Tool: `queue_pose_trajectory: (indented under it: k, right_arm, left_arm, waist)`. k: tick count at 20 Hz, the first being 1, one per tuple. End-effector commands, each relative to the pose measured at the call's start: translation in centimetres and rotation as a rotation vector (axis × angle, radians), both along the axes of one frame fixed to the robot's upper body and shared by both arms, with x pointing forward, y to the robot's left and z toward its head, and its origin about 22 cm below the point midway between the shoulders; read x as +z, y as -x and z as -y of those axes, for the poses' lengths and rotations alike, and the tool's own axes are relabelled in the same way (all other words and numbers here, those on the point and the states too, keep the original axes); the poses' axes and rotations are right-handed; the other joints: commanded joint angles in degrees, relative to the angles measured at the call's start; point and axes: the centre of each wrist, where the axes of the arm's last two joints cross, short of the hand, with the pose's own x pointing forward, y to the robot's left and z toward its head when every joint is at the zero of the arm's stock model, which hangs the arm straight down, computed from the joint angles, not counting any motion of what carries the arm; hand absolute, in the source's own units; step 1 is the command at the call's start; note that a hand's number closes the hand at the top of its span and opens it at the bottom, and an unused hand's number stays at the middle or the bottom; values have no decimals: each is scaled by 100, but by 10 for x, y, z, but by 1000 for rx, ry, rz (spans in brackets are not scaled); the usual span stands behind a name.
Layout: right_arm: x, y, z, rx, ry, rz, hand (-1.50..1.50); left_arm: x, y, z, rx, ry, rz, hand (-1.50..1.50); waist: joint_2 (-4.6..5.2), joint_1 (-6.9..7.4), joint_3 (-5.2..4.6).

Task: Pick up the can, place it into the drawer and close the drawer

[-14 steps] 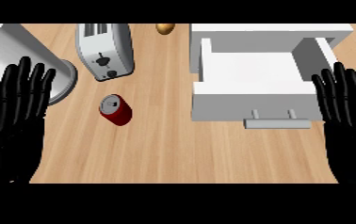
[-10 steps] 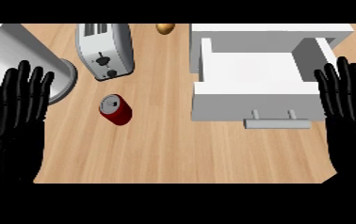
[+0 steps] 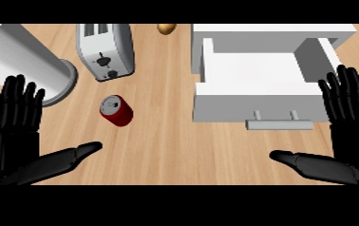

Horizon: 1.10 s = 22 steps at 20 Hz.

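A red can [image 3: 117,110] with a grey top stands on the wooden counter, left of centre. The white drawer [image 3: 210,73] is pulled open at the right, its inside bare, with a grey handle [image 3: 279,123] on its front. My left hand [image 3: 20,120] is open at the left edge, fingers up and thumb stretched toward the middle, well apart from the can. At the right edge my right hand [image 3: 342,111] is open in the same pose, beside the drawer's front corner.
A silver toaster [image 3: 105,51] lies behind the can. A large grey cylinder [image 3: 32,70] stands at the far left. A small brown object [image 3: 166,28] sits at the back edge.
Both hands have shifted slightly outward and their thumbs now show along the lower edge. The can and the drawer have not moved.
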Motion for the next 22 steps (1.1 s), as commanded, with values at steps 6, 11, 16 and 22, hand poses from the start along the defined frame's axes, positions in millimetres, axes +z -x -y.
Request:
queue_pose_trajectory:
  k: [6,11,16,22]
  right_arm:
    - [-9,10,13,-24,-14,-54,-150]
    - [-10,21,12,-35,14,-7,-150]
    - [-10,32,20,-16,16,-21,-150]
    - [6,23,16,-51,4,-19,-150]
  left_arm:
    - [20,10,27,30,22,-38,-150]
    - [9,-20,15,25,34,-90,-150]
    - [-16,-33,20,22,21,-125,-150]
    - [-61,-22,18,41,18,-168,-150]
  waist:
    - [-6,-4,-3]
    - [-3,-12,-5]
    - [-3,-27,-5]
    - [-2,-5,-7]
